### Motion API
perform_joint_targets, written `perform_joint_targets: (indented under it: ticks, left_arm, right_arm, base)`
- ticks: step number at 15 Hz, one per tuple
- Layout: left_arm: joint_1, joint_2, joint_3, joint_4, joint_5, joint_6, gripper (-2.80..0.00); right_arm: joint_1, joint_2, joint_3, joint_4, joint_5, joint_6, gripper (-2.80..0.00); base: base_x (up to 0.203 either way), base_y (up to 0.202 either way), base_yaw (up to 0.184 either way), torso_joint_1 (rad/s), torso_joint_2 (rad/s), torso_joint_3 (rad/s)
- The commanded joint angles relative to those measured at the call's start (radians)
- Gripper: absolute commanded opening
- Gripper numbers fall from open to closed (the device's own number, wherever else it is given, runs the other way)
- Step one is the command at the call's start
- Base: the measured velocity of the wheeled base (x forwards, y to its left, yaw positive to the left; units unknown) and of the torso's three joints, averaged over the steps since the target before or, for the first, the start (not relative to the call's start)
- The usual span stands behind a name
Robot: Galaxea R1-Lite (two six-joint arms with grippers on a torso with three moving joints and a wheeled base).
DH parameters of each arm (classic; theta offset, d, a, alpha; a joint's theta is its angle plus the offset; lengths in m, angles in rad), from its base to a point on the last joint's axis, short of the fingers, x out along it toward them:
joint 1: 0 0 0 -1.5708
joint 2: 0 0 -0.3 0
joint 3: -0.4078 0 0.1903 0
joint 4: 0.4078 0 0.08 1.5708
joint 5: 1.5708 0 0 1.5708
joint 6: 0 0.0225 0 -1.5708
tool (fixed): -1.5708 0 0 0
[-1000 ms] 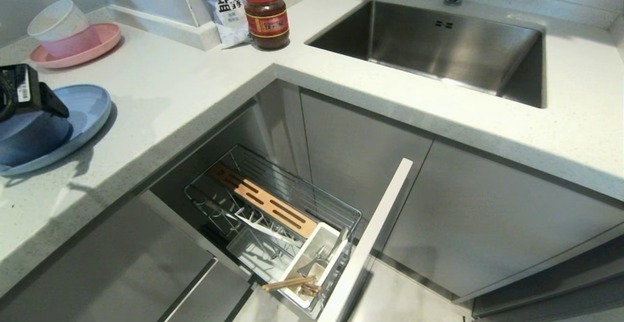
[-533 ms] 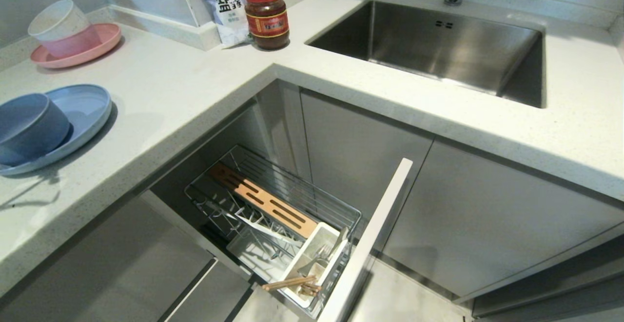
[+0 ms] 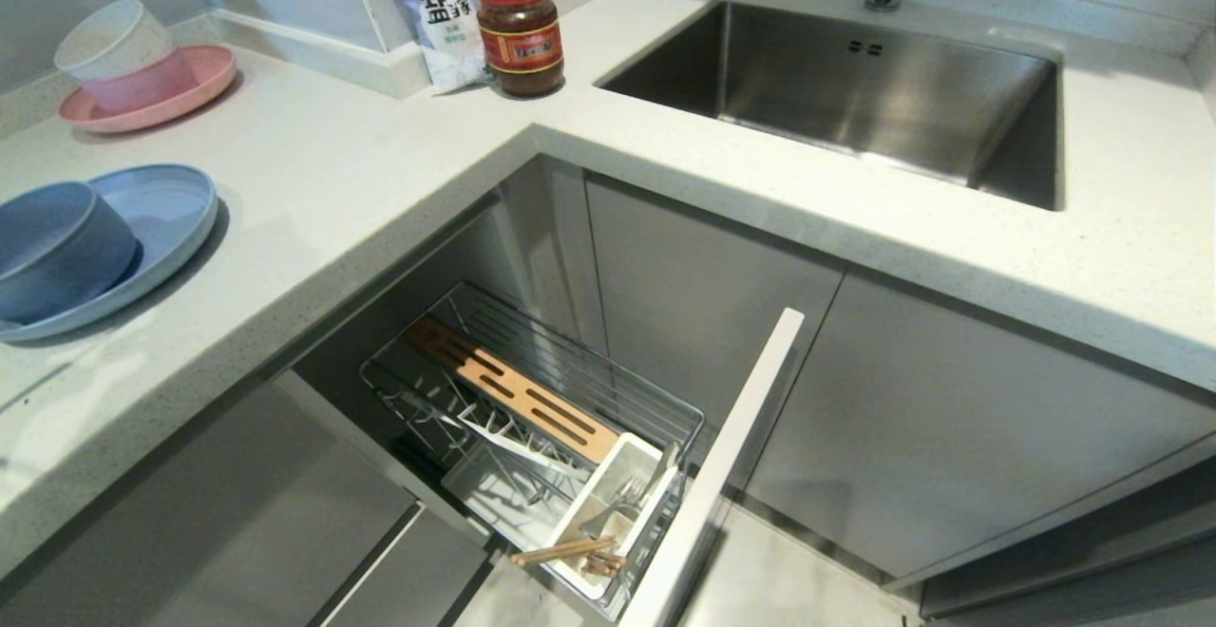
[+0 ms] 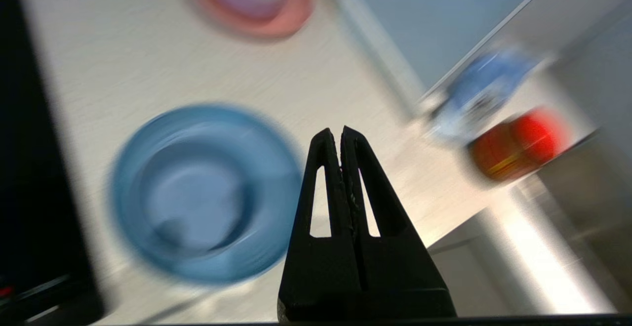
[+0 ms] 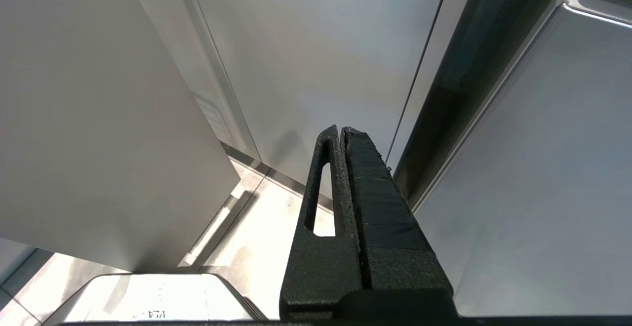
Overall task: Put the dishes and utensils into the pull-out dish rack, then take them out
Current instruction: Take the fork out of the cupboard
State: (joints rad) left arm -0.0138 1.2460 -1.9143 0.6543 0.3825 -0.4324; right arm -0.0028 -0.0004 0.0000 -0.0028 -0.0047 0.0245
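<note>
Left tool point(image 4: 340, 131): fingers pressed together, empty, above bench point(image 3: 380, 161) near blue bowl point(image 3: 57, 247). Right tool point(image 5: 341, 129): fingers together, empty, low beside grey cabinet fronts.

Bowl sits on blue plate point(image 3: 166, 204), bench left side. Pink plate point(image 3: 195, 85) with stacked bowls behind. Jar point(image 3: 519, 30) and salt bag point(image 3: 432, 9) in corner by wall.

Pull-out dish rack point(image 3: 532, 418) open below bench; chopsticks point(image 3: 560, 551) and cutlery point(image 3: 622, 499) in white caddy. Steel sink point(image 3: 855, 85) to right.

Pale speckled L-shaped countertop point(image 3: 399, 180) — grey cabinet doors point(image 3: 950, 418) below, tiled floor point(image 3: 788, 579).
</note>
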Motion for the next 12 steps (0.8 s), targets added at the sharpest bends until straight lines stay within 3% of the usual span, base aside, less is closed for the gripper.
perform_joint_targets:
  ticks: [1,3,6,10,12]
  left_arm:
    - [-0.061,0.011,-0.001,-0.115,0.008,-0.100,-2.80]
    - [-0.130,0.047,-0.002,-0.163,0.010,-0.200,-2.80]
    - [-0.273,0.096,0.000,-0.155,0.011,-0.281,-2.80]
    - [-0.481,0.197,0.001,-0.038,0.019,-0.367,-2.80]
    - [-0.587,0.249,0.003,0.022,0.063,-0.417,-2.80]
  right_arm:
    - [0.000,-0.004,0.002,0.000,0.000,0.000,-2.80]
    - [0.000,-0.004,0.002,0.000,0.000,0.000,-2.80]
    - [0.000,-0.004,0.002,0.000,0.000,0.000,-2.80]
    - [0.001,-0.004,0.002,0.000,0.000,0.000,-2.80]
    - [0.000,-0.004,0.002,0.000,0.000,0.000,-2.80]
  base:
    - [0.000,0.000,0.000,0.000,0.00,0.000]
    - [0.000,0.000,0.000,0.000,0.00,0.000]
    - [0.000,0.000,0.000,0.000,0.00,0.000]
    - [0.000,0.000,0.000,0.000,0.00,0.000]
    - [0.000,0.000,0.000,0.000,0.00,0.000]
